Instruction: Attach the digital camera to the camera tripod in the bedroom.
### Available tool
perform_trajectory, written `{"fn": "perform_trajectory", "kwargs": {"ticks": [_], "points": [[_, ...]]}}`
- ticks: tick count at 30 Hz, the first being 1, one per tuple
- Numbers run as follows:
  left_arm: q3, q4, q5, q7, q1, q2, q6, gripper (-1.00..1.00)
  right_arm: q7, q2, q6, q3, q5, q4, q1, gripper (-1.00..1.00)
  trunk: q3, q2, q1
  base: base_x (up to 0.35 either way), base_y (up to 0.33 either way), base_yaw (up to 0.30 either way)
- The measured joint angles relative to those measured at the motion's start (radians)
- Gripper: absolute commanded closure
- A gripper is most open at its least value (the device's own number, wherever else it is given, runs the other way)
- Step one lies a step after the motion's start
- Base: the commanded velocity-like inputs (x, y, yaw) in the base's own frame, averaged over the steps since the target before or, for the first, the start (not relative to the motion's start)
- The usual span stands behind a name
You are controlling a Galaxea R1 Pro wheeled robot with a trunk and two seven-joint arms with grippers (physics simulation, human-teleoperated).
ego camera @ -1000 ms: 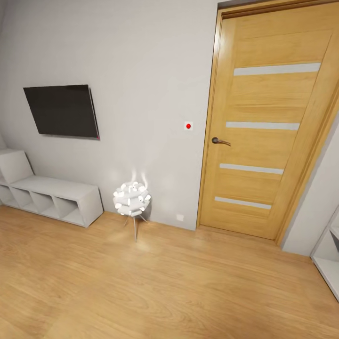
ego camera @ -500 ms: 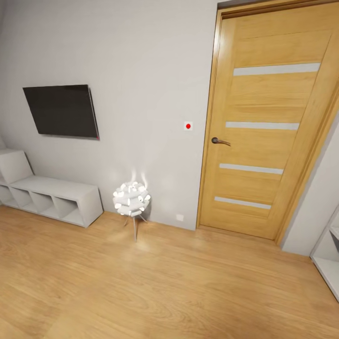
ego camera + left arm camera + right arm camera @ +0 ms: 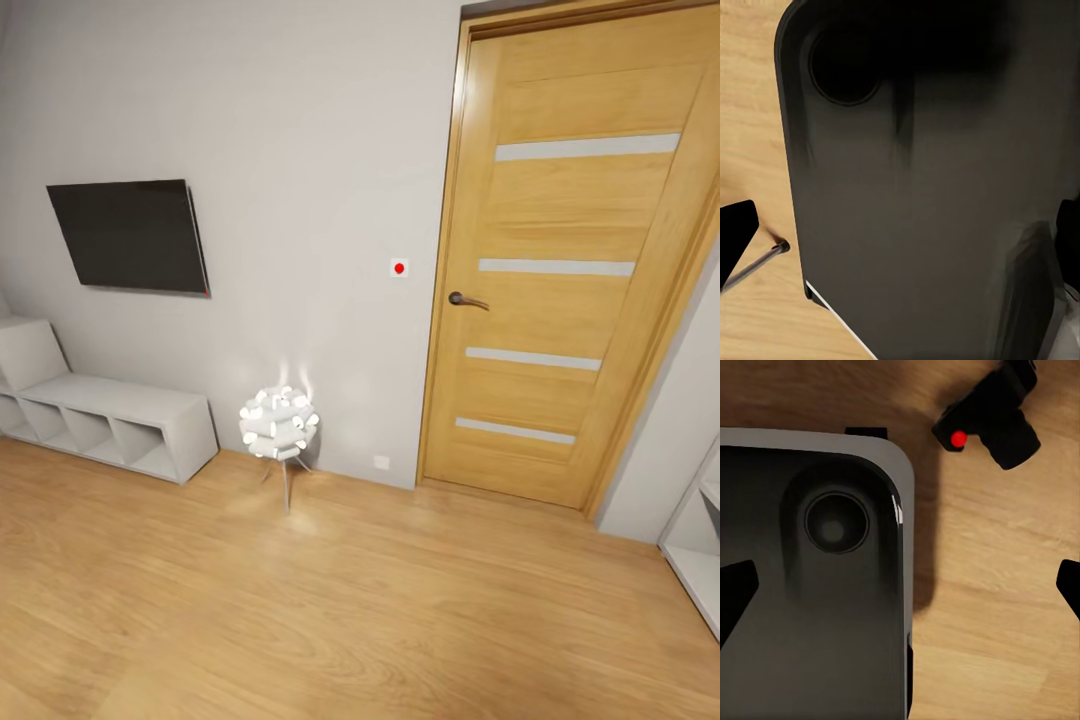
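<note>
Over the last second my head view crept barely rightward, the wall TV [image 3: 128, 236] and closed wooden door [image 3: 565, 270] ahead; the digital camera [image 3: 991, 421] lay on the wood floor [image 3: 990, 607] beyond my spread, empty right end effector [image 3: 904, 585]; left's state I couldn't tell; bedroom reached, I judged.

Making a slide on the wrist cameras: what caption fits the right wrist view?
Digital camera lying on the wood floor beside the robot's dark base.
</note>
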Motion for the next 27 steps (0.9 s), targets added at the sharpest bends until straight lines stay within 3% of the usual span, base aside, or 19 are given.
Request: {"fn": "perform_trajectory", "kwargs": {"ticks": [27], "points": [[-0.001,0.000,0.000,0.000,0.000,0.000,0.000,-1.00,0.000,0.000,0.000,0.000,0.000,0.000,0.000,-1.00,0.000,0.000,0.000,0.033,0.016,0.000]]}}
